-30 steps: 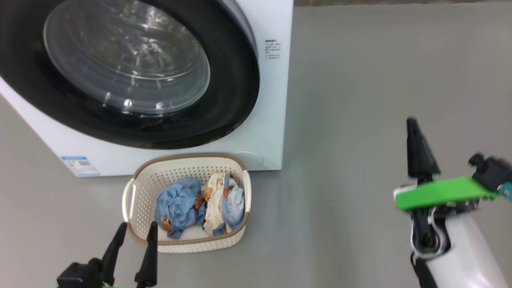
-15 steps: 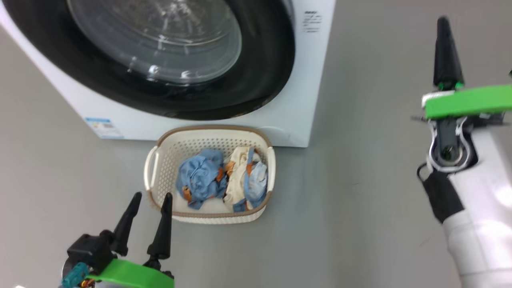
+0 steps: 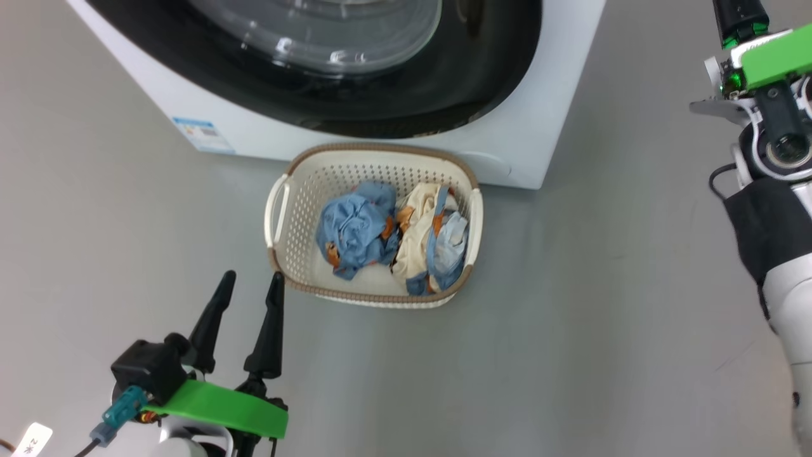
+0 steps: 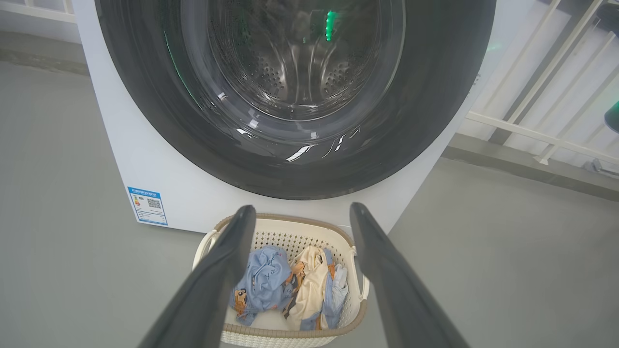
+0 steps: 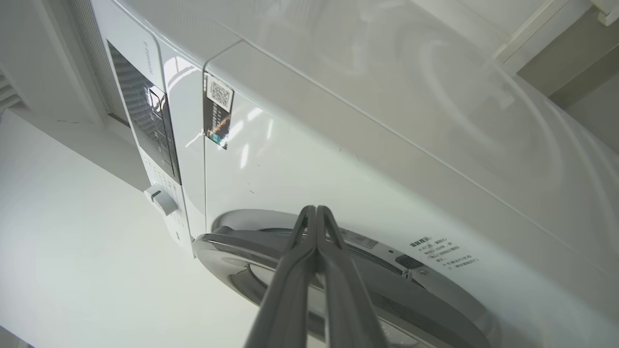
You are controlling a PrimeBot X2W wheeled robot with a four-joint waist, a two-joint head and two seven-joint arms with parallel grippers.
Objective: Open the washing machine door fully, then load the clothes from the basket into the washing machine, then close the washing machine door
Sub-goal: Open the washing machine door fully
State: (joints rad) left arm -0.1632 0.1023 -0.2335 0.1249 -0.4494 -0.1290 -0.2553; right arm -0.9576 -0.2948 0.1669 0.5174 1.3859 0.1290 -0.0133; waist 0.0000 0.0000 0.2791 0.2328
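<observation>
Big white front-loading washing machine on smooth grey floor, across the top of the head view. Large round door with a wide glossy black rim and bulging clear glass centre, standing slightly ajar from the machine's front. Perforated steel drum visible through the glass in the left wrist view.

Just before the machine's base: small oval cream plastic basket with perforated sides, brown woven-look rim and two side handles.

Left gripper low at the basket's near-left corner, apart from it, two long dark fingers spread wide with nothing between them. Right gripper held high, fingers pressed together and empty, pointing toward the door's silvery edge in the right wrist view; contact with it impossible to tell.

Clothes inside the basket, side by side and touching: crumpled light blue garment with orange prints on the left, cream garment with blue and orange trim on the right.

Small blue label with a QR code on the machine's lower left front, text too small to read. Black sticker with a QR code beside the dark control panel, print illegible. Short lines of grey characters next to the door, unreadable. Faint vertical lettering above the panel, too blurred to make out.
</observation>
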